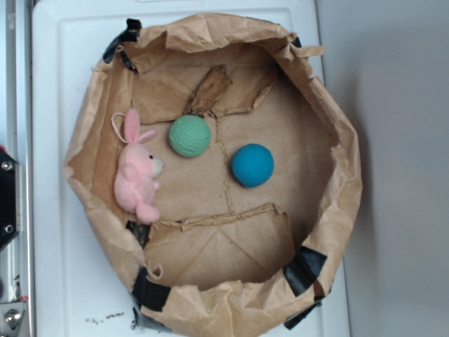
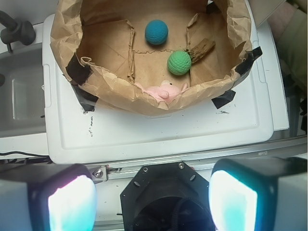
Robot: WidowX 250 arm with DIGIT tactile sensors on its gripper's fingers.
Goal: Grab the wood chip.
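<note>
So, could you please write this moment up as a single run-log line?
hand: open, empty, outside paper bin | wood chip: untouched on bin floor, next to green ball | grasp: not started

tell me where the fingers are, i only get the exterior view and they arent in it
observer: The fingers are open and empty, outside the paper bag, with the white tray showing between them and it.
operator: can the wrist cam see the wood chip
observer: Yes, the wood chip shows upper right, right beside the green ball.
operator: whats in the way
observer: The bag's near wall; the pink bunny peeks out just behind it.
</note>
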